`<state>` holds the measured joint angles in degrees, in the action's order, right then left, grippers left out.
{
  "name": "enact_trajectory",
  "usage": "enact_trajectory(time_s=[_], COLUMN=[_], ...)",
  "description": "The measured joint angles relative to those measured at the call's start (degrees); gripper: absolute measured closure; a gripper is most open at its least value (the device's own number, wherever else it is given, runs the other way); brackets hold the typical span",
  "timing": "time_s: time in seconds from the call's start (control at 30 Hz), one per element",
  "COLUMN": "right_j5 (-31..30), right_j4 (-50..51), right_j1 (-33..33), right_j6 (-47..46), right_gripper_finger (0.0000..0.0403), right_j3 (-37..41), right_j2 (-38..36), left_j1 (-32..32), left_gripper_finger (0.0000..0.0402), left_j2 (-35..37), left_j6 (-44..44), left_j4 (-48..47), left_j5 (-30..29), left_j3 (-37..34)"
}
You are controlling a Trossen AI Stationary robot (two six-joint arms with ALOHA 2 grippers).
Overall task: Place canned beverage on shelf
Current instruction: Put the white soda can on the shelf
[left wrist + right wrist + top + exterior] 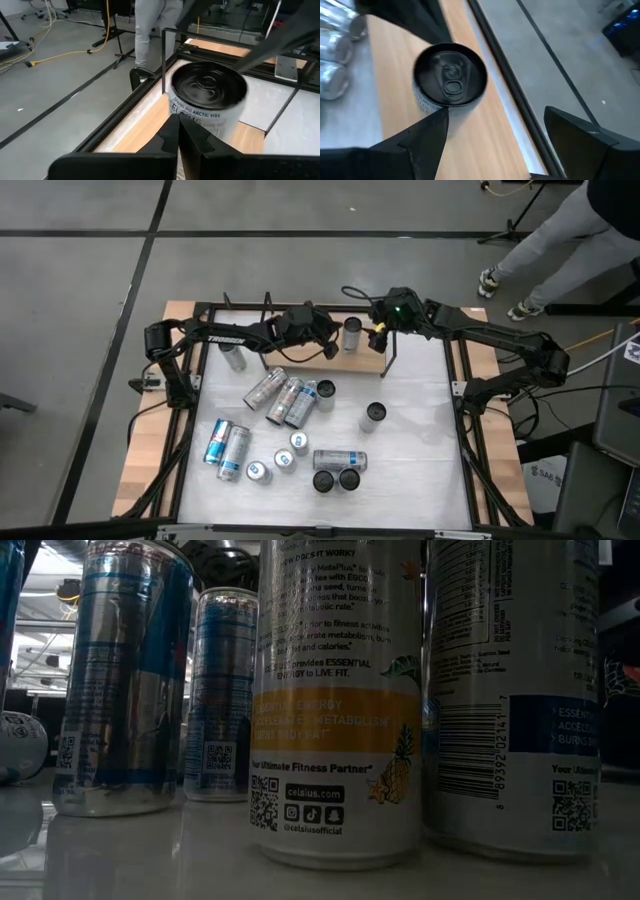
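We see the white counter (410, 440) framed in black rails, with the shelf (365, 362), a light-brown wooden board in a thin black rod frame, lying along its 12 o'clock edge. Both arms reach in over that board. The right hand (378, 332) hangs just at 3 o'clock of the black-topped Celsius can (352, 333), its fingers spread wide with nothing between them; in the right wrist view the can (449, 79) stands upright on the wood, just beside one finger and outside the gap. The left hand (322, 345) waits at 9 o'clock of the same can, fingers pressed together and empty. More cans lie and stand across the middle of the counter, among them a silver can standing alone (373, 417) and a pair of black-topped cans (335, 479) near 6 o'clock. We judge the placing step as good as done: this can already stands on the shelf, free of both hands. The next move, as we read it, calls for lifting the right hand clear without nudging the can, then going toward another can on the counter.
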<state>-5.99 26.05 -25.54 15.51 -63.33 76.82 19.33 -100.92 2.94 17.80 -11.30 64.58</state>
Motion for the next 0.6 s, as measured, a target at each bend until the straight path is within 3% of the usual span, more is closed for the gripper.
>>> enact_trajectory(time_s=[0.2,0.37,0.6], right_j5=[0.62,-6.77,-7.93], right_j4=[0.08,1.48,0.48], right_j1=[0.02,0.02,0.00], right_j6=[0.12,1.66,1.73], right_gripper_finger=[0.0081,0.0081,0.0081], right_j3=[0.00,-0.02,-0.04], right_j2=[-0.09,-1.91,-2.73], left_j1=[0.44,0.44,-1.03], left_gripper_finger=[0.0401,0.0402,0.0402], left_j2=[0.00,0.60,1.29], left_j6=[-1.08,-4.68,-3.04], left_j4=[-0.02,-0.93,-3.39], left_j5=[-1.71,-6.16,-3.23], left_j3=[0.00,0.00,-0.02])
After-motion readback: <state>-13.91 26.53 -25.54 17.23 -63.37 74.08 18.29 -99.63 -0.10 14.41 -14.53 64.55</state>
